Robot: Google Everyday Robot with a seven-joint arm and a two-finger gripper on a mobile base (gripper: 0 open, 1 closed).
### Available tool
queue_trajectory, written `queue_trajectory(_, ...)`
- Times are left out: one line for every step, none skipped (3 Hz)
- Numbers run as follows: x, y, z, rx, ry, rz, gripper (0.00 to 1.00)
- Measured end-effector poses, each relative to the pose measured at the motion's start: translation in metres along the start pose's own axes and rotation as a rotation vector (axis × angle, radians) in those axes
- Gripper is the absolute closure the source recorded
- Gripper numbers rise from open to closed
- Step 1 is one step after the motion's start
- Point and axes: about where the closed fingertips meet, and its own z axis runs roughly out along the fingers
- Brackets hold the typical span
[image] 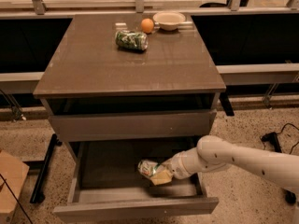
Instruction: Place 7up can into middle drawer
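Claw (160,175) clamped on the 7up can (146,168), reaching in from the right on a white arm (243,158). Can lies on its side, low inside the open middle drawer (107,164), right of centre; can't tell if it touches the floor. Above that, a shut drawer front (133,124). On the desk (131,71) top, far end: a green can (131,39) on its side, an orange (147,25) just behind it, a pale bowl (169,20) beside the orange.
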Motion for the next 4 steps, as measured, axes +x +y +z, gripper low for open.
queue_trajectory(0.0263,-0.0085,0.0290,0.050,0.063,0.110,0.74)
queue_trajectory(0.0266,-0.0098,0.0326,0.057,0.066,0.127,0.50)
queue_trajectory(0.0267,-0.0085,0.0337,0.053,0.067,0.124,0.28)
queue_trajectory(0.0269,-0.0074,0.0351,0.050,0.068,0.124,0.05)
